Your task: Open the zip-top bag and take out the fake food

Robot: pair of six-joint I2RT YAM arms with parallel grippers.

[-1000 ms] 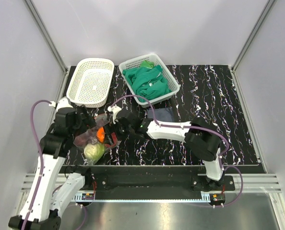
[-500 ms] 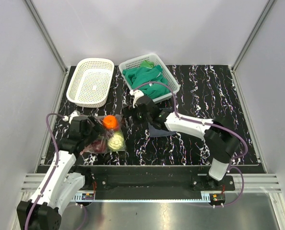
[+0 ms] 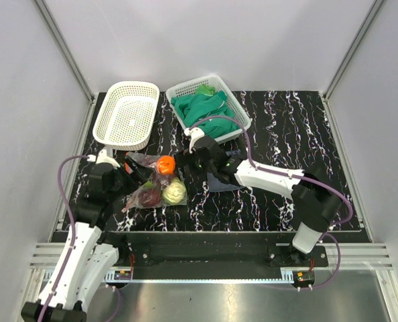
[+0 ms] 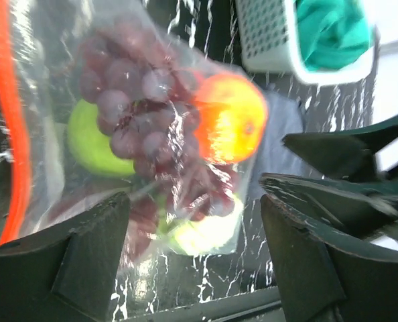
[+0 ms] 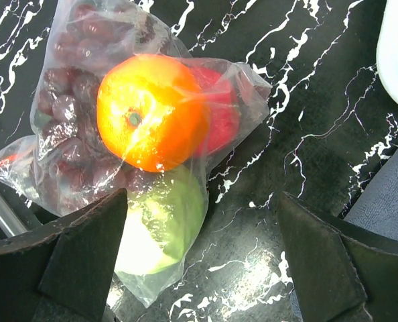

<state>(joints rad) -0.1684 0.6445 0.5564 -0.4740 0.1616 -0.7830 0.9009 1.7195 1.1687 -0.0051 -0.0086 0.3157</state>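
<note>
The task is at its start, by my reading. The zip-top bag (image 5: 249,87) lies on the worktop (image 3: 286,147) toward the near left, between the two arms, and all the fake food (image 3: 164,165) I can see sits inside the plastic: the orange (image 5: 152,111) on top, a red piece (image 5: 219,117) touching it that could be tomato or apple, the pale cabbage (image 5: 162,228) below, the dark grapes (image 4: 135,94) and the green apple (image 4: 92,142) at the far side. The orange-red zip strip (image 4: 13,127) runs along the end nearest the left arm and shows as one unbroken line, so I judge the mouth not yet opened, though the blur leaves this unsure. The left pincer (image 4: 192,201) has its fingers wide apart, with the bag just ahead of them and nothing gripped. The right pincer (image 5: 202,196) hangs above the bag from the other side, fingers spread as well and holding nothing. What is left is nearly everything — taking hold of the bag, parting the strip, and lifting the pieces out.
</note>
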